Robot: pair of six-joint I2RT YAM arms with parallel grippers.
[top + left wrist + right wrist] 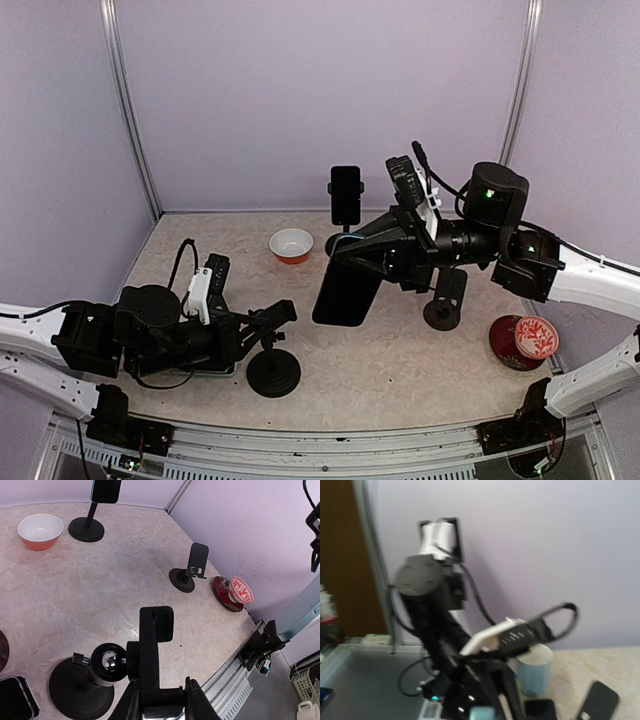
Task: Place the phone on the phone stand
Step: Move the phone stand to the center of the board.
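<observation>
left jaws gripping phone stand [273, 372] | right jaws holding phone [345, 292] | orange bowl [291, 244] white inside | patterned bowl [537, 338] on saucer [502, 336]

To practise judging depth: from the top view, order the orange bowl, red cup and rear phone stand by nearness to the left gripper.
1. Orange bowl, just beyond the left gripper.
2. Rear phone stand, by the back wall.
3. Red cup, far right.

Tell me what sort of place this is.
Probably a robot lab test cell: plain panel walls on metal frame posts, left arm and right arm at a marbled table, staged props like a phone stand and bowl.
</observation>
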